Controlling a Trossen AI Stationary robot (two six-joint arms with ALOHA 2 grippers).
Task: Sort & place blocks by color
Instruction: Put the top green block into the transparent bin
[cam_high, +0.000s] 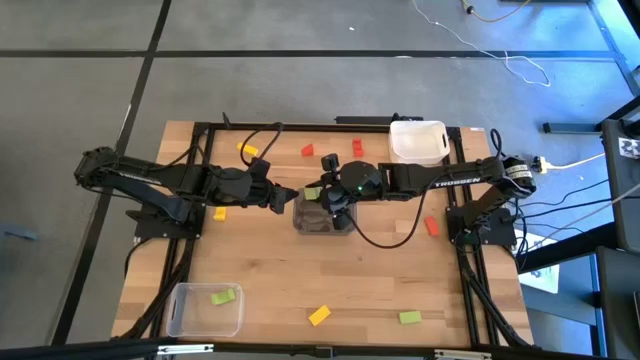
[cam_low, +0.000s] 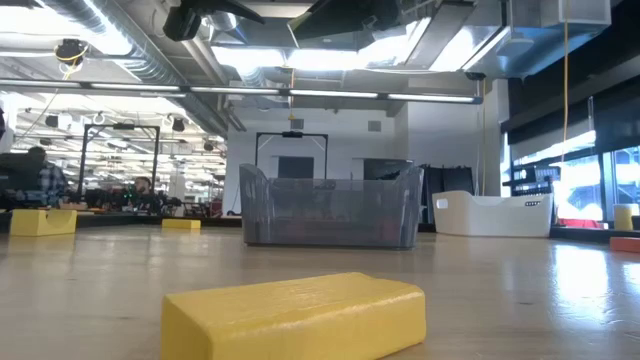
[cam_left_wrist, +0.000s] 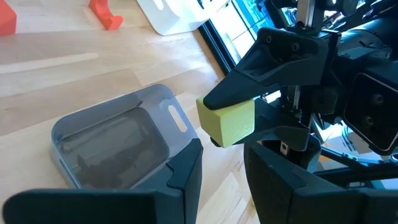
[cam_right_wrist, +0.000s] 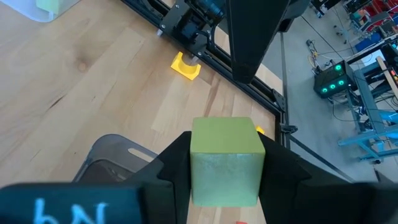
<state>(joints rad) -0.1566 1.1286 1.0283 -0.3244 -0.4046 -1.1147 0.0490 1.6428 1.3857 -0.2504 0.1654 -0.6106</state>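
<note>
In the high view my right gripper (cam_high: 318, 192) reaches in from the table's right and is shut on a light green block (cam_high: 312, 192) above the far left corner of the grey bin (cam_high: 323, 222). My left gripper (cam_high: 288, 197) comes from the left and faces it, a short way from the block. In the left wrist view my left gripper (cam_left_wrist: 222, 171) is open, with the block (cam_left_wrist: 227, 122) ahead of its fingers and clear of them. Other yellow, red and green blocks lie scattered on the table. My right gripper pinches the light green block (cam_right_wrist: 227, 158) between its two fingers, on two opposite side faces. The fingers (cam_left_wrist: 249, 81) come roughly level from the table's right. The block's free end (cam_left_wrist: 217, 124) sticks out past the fingertips. It is lifted clear, above the grey bin's rim.
A white bin (cam_high: 418, 142) stands at the far right and a clear bin (cam_high: 190, 315) with a green block (cam_high: 223, 296) at the near left. Loose blocks: yellow (cam_high: 248, 150), (cam_high: 219, 213), (cam_high: 319, 315); red (cam_high: 307, 150), (cam_high: 357, 147), (cam_high: 432, 226); green (cam_high: 410, 318).
</note>
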